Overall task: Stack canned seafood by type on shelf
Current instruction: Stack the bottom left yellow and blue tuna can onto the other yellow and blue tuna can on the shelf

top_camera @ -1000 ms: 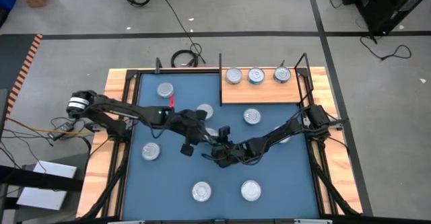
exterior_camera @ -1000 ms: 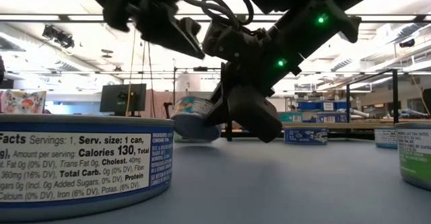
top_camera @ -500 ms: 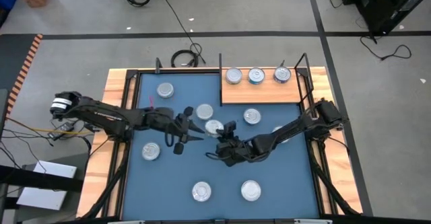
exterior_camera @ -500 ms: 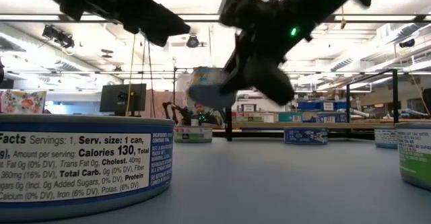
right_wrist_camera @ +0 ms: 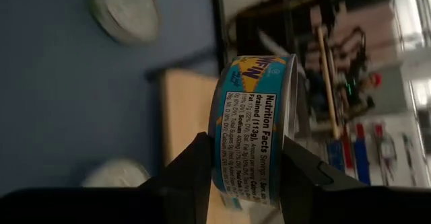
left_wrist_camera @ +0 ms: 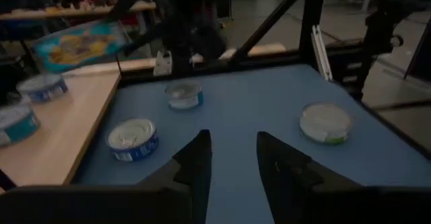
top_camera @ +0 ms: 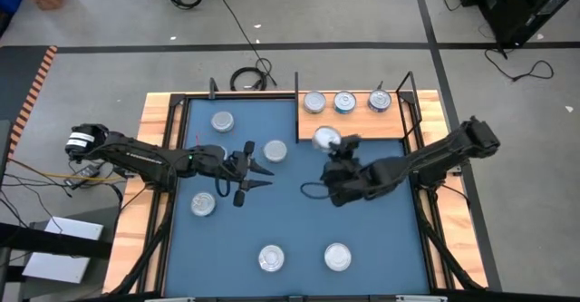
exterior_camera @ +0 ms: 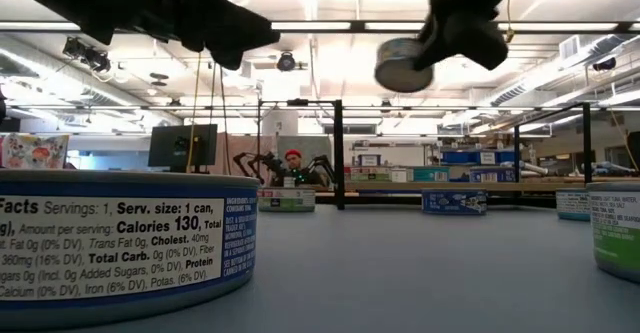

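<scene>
The blue mat [top_camera: 299, 220] covers the table, its near edge cut off in the high view. The wooden shelf [top_camera: 362, 127] carries three tins in a row. Seven tins lie on the mat. The right hand [top_camera: 333, 148] is clamped on a blue-labelled, silver-lidded tin [right_wrist_camera: 256, 140], raised above the shelf's edge. The left hand [top_camera: 256, 168] hangs released over the mat.

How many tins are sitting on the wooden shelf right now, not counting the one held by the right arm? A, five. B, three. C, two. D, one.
B: the high view shows three tins in a row along the far edge of the shelf, while the right gripper holds a fourth tin in the air over the shelf's front edge.
</scene>
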Controlling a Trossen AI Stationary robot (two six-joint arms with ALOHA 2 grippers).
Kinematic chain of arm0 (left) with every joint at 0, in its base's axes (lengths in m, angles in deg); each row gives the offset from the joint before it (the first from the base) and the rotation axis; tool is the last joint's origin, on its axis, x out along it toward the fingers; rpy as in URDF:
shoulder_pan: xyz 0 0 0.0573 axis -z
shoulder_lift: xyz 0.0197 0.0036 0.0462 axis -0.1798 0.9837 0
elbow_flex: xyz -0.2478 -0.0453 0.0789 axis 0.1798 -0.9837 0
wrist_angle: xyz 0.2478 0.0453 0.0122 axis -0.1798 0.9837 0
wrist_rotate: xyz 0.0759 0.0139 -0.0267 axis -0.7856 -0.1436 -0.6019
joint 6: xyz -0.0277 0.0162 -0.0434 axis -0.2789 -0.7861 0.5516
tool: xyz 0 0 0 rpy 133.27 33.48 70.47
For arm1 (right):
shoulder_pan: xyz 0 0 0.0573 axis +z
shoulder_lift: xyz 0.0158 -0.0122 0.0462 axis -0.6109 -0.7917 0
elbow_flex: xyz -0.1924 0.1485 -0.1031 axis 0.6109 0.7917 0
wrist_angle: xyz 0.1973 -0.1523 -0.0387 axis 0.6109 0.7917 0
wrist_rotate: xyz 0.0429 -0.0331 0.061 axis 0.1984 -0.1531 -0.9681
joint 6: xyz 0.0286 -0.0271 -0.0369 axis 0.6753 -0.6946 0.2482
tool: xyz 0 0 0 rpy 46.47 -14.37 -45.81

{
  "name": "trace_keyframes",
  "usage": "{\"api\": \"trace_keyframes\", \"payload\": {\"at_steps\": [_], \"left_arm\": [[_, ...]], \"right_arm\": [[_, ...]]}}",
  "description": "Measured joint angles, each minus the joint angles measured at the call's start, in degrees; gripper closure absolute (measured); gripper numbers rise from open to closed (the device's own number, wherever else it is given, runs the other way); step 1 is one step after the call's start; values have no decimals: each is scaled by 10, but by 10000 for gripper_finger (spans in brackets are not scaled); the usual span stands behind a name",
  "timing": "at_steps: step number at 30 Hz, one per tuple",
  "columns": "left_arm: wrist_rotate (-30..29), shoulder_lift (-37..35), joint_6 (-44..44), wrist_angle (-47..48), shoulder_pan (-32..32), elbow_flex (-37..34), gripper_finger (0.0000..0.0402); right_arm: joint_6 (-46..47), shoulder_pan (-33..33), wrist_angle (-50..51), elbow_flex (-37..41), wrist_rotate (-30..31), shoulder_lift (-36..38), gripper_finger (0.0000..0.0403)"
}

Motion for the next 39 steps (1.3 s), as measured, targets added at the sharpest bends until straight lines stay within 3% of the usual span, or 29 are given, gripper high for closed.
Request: {"api": "trace_keyframes", "payload": {"at_steps": [4,8,24,39], "left_arm": [[1,0,1,-14,0,0,279],[1,0,1,-30,0,0,279],[-7,0,10,-44,0,0,279],[-17,0,14,-45,0,0,279]], "right_arm": [[11,-40,60,0,0,15,277],[-36,-96,59,5,-8,14,277],[-299,-347,-200,114,-112,9,277],[-397,-414,-359,193,-154,9,274]]}}
